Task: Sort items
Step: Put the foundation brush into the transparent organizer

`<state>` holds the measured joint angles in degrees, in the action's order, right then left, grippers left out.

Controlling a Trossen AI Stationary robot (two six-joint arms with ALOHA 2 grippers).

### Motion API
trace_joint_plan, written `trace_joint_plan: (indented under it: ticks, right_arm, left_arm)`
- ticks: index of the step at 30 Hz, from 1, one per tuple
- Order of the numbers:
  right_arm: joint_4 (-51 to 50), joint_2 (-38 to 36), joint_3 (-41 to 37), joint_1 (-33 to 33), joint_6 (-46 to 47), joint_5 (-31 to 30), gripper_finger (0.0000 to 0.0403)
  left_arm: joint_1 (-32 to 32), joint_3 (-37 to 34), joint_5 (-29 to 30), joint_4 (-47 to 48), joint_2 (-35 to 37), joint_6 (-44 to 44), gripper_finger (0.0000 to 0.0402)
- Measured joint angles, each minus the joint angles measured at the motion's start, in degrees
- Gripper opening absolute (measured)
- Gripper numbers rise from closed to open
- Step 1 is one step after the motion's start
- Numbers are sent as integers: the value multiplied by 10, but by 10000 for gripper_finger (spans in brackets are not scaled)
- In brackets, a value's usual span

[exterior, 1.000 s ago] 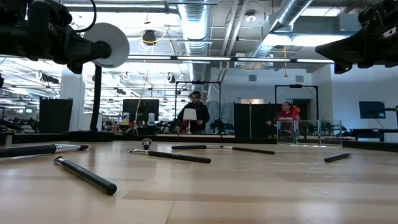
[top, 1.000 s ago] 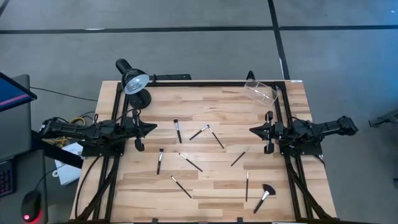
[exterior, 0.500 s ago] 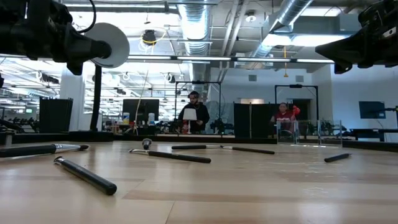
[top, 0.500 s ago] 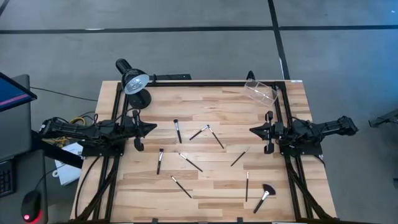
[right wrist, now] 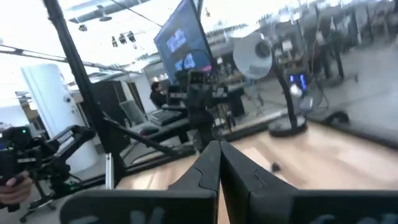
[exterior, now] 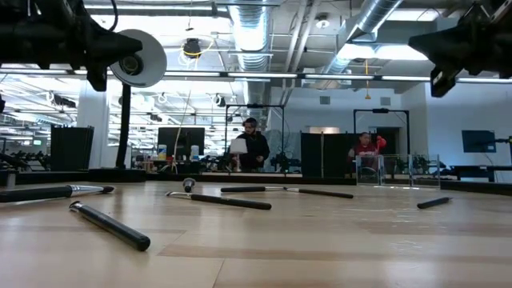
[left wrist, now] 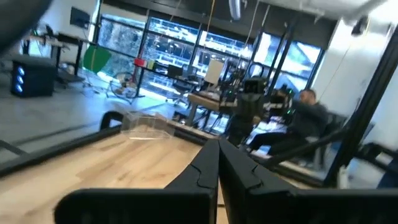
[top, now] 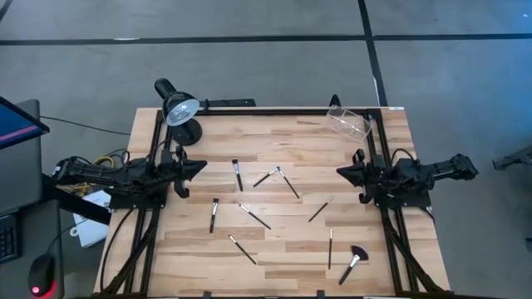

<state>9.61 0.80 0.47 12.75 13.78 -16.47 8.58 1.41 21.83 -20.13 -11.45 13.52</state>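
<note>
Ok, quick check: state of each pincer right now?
Left pincer: closed, holding nothing, raised at the left edge of the light wooden table.
Right pincer: closed, holding nothing, raised at the right edge.

wrist views blurred; brushes (top: 253, 216) bristle detail too small.
</note>
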Motion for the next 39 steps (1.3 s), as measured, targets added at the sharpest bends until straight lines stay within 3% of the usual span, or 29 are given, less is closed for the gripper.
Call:
trace_joint_plan:
  ticks: [6,10,14,20,27,35,39]
  right_arm:
    - [-5,0,0,-9,-18,-10,0]
    - [-20,0,0,-21,-19,-35,0]
    - [25,0,0,-42,-80,-64,0]
    - [43,15,7,-72,-83,-62,0]
    - [41,96,8,-103,-39,-63,0]
    - [-50,227,82,-123,-31,-76,0]
    - [-71,310,115,-131,-37,-98,0]
  left_arm:
    - [0,9,3,2,-68,22,6]
    - [0,45,5,1,-174,0,13]
    - [0,87,23,1,-287,-8,30]
    - [0,171,42,-1,-440,4,80]
    - [0,287,52,20,-581,8,136]
    - [-4,451,35,223,-695,56,132]
    - [-26,516,-8,273,-740,78,132]
